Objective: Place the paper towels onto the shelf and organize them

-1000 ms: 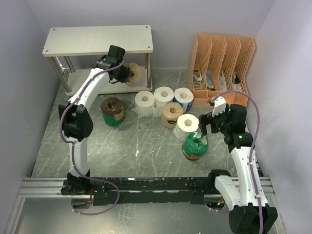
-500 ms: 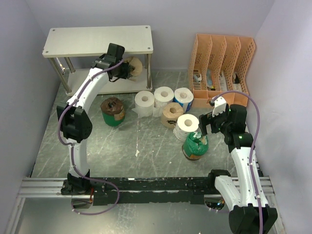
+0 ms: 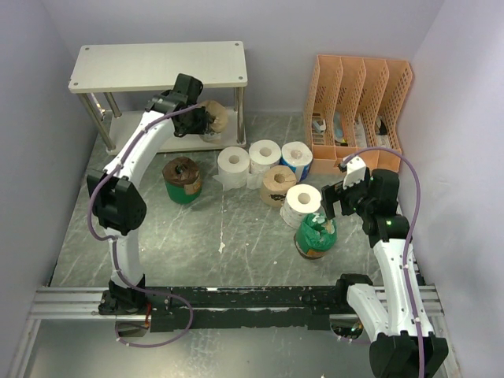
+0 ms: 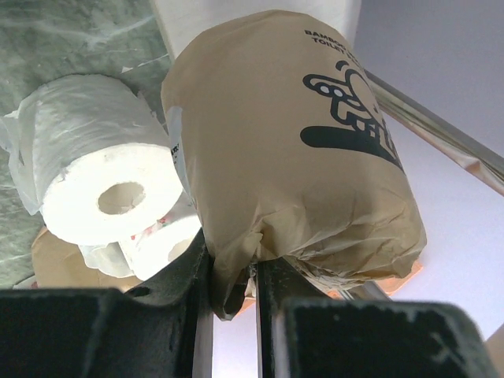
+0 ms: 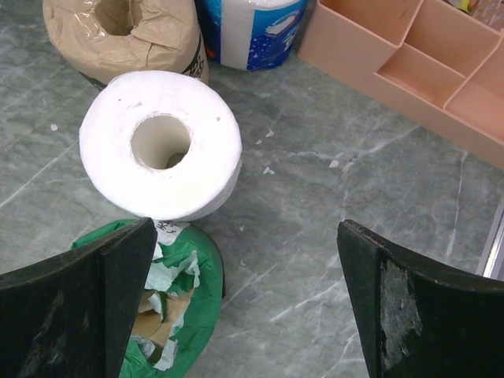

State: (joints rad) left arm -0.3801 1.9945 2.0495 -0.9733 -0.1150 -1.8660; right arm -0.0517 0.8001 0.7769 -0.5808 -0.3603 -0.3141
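L gripper [image 3: 201,118] clamped on tan-wrapped roll [image 3: 215,116], pinching its wrapper. The roll is under the shelf [image 3: 157,67] top board, by the front-right leg; can't tell if it's resting on the lower board. R gripper [image 5: 250,303] jaws wide apart, hovering over white roll [image 5: 197,169] & green roll [image 5: 198,272] on the table [image 5: 339,228].
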